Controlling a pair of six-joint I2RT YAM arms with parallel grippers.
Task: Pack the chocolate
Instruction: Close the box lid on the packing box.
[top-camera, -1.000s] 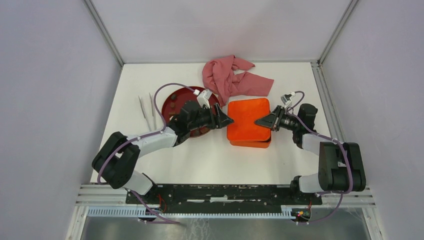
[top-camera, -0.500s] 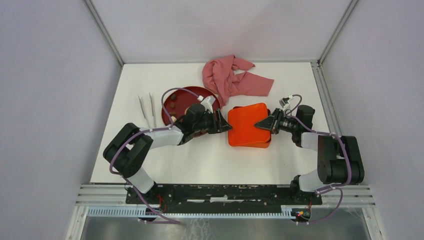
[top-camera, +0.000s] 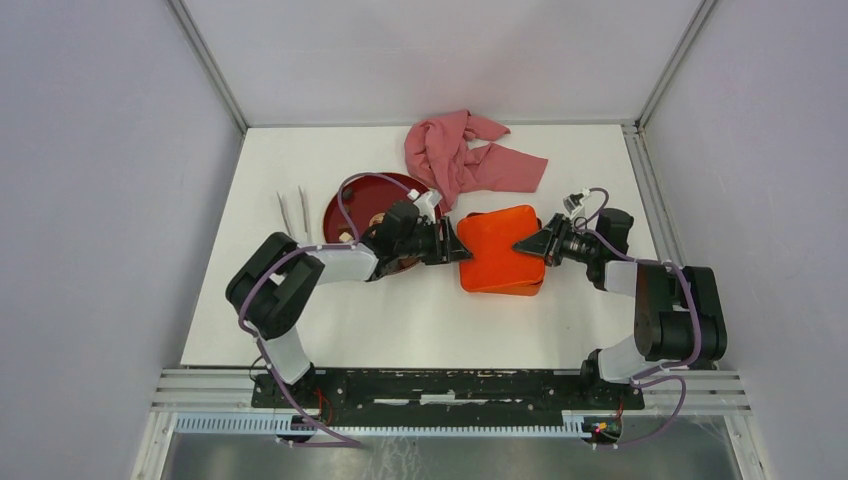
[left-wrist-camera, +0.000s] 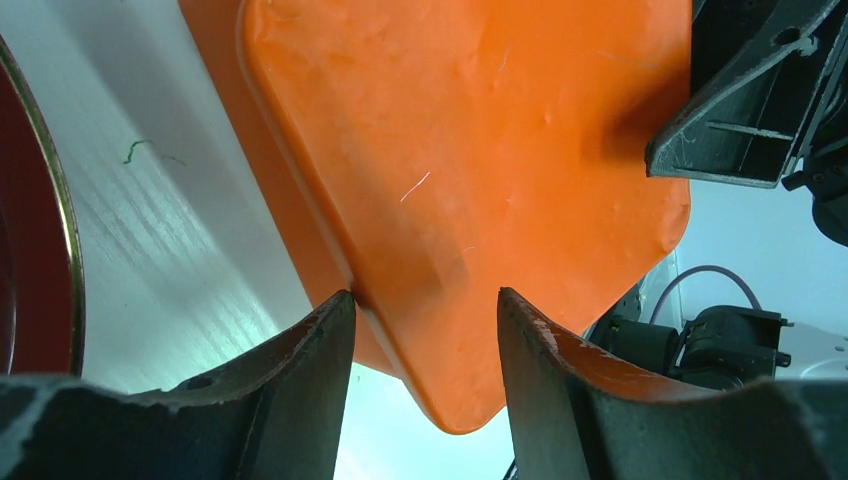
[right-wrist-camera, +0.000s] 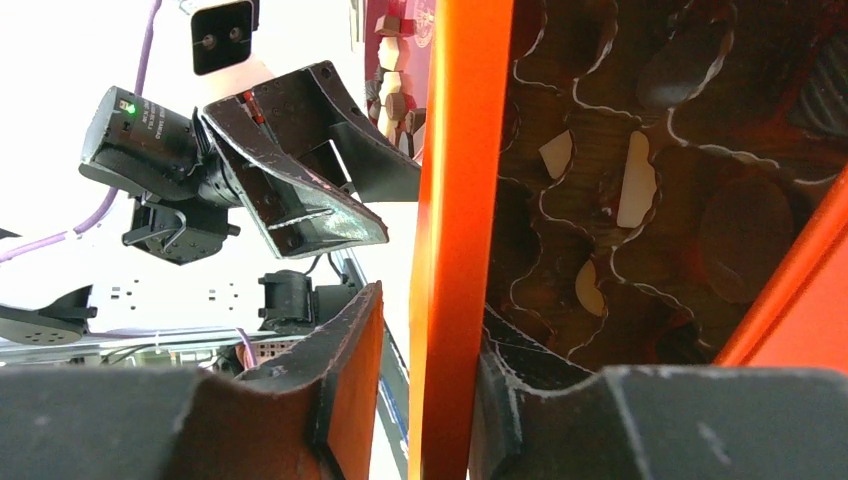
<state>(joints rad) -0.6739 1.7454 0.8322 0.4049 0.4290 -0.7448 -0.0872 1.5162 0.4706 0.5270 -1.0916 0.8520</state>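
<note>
The orange square tin (top-camera: 500, 252) sits mid-table with its lid (left-wrist-camera: 470, 150) skewed and partly raised. My left gripper (top-camera: 455, 245) is open, and a lid corner sits between its jaws (left-wrist-camera: 425, 310). My right gripper (top-camera: 527, 247) is open around the lid's rim (right-wrist-camera: 455, 200), with one finger under it and a gap at the other (right-wrist-camera: 430, 330). Under the lid I see brown gridded compartments (right-wrist-camera: 720, 230) with a few cream chocolate pieces (right-wrist-camera: 638, 180). More chocolate pieces (right-wrist-camera: 393, 60) lie on the round dark-red plate (top-camera: 355, 195), partly hidden by my left arm.
A pink cloth (top-camera: 465, 155) lies crumpled at the back behind the tin. A pair of tweezers (top-camera: 293, 212) lies left of the plate. The plate's gold rim (left-wrist-camera: 45, 200) is just left of my left gripper.
My left gripper has lowered at the tin's left corner. The lid has turned and shifted a little. My right gripper has stayed at the lid's right edge.
</note>
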